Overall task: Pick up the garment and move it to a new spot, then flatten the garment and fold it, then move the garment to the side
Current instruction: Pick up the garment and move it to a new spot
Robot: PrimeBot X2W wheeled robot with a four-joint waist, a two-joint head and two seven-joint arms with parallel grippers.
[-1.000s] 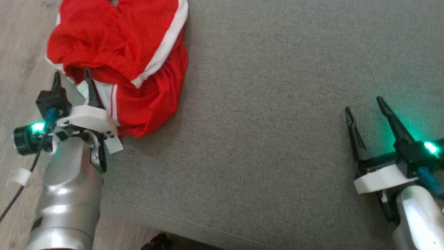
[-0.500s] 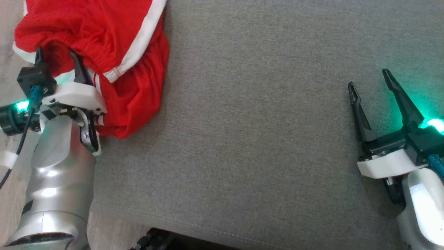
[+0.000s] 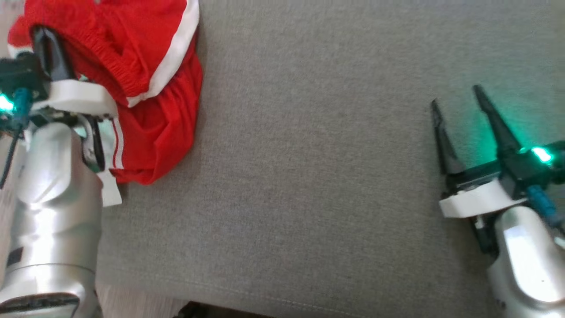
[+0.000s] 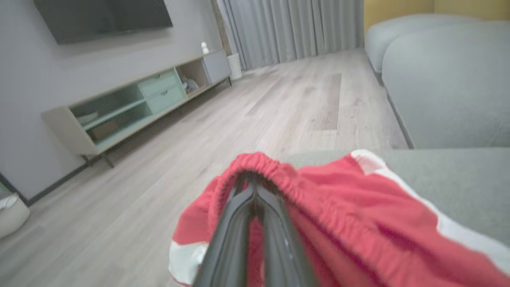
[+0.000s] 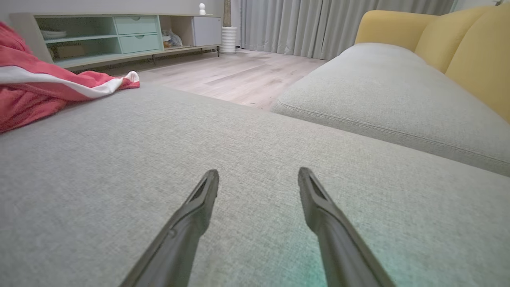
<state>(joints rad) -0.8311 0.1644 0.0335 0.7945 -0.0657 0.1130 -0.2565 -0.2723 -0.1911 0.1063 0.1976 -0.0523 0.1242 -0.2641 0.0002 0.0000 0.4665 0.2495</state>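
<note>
The garment (image 3: 150,79) is a crumpled pair of red shorts with white side stripes, lying at the far left of the grey cushion (image 3: 309,176). My left gripper (image 3: 44,37) is shut on its elastic waistband; in the left wrist view the two dark fingers (image 4: 239,223) meet under the gathered red waistband (image 4: 279,171). My right gripper (image 3: 454,99) hovers open over bare cushion at the right, far from the shorts. In the right wrist view its fingers (image 5: 199,203) stand apart with nothing between them, and the garment (image 5: 36,87) lies at the far left.
The cushion's front edge (image 3: 247,296) runs along the bottom, with wood floor (image 4: 259,119) beyond its left side. A low media cabinet (image 4: 131,103) stands against the wall. A second grey seat (image 5: 378,95) with yellow backrests (image 5: 458,48) lies to the right.
My left gripper has pushed farther into the shorts and its fingers have closed on the waistband. The head camera has shifted. The right gripper stays open.
</note>
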